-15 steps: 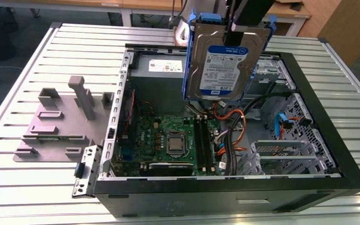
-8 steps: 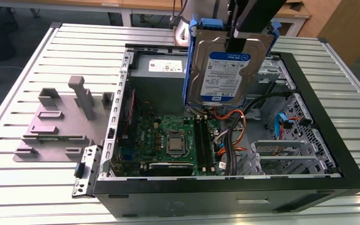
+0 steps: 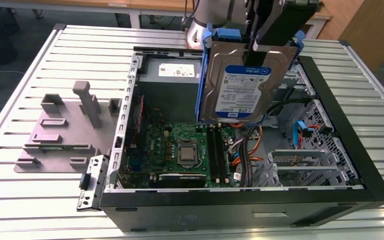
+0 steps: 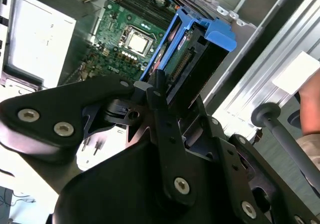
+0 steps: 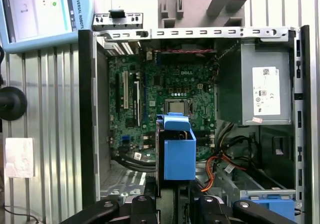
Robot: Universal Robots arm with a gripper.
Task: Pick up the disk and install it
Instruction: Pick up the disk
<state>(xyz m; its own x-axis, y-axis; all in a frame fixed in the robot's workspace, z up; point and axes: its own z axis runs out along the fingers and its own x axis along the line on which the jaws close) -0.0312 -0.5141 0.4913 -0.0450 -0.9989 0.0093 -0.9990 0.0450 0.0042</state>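
you have the disk (image 3: 242, 87) pinched in your hand (image 3: 267, 49) by its top edge; it hangs upright just below the hand, blue-and-white label facing the exterior view, over the open computer case (image 3: 245, 210). directly under the hand lies the green motherboard (image 3: 178, 150), near the grey power supply (image 3: 168, 92) with its white sticker. the case sits on the table (image 3: 38, 200).

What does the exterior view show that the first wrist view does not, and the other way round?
Exterior view: the labelled silver face of the disk and wooden furniture behind. First wrist view: a blue-framed screen and a white paper beside the computer case. Both: the disk in its blue carrier above the open case, the motherboard, power supply and grey fixture.
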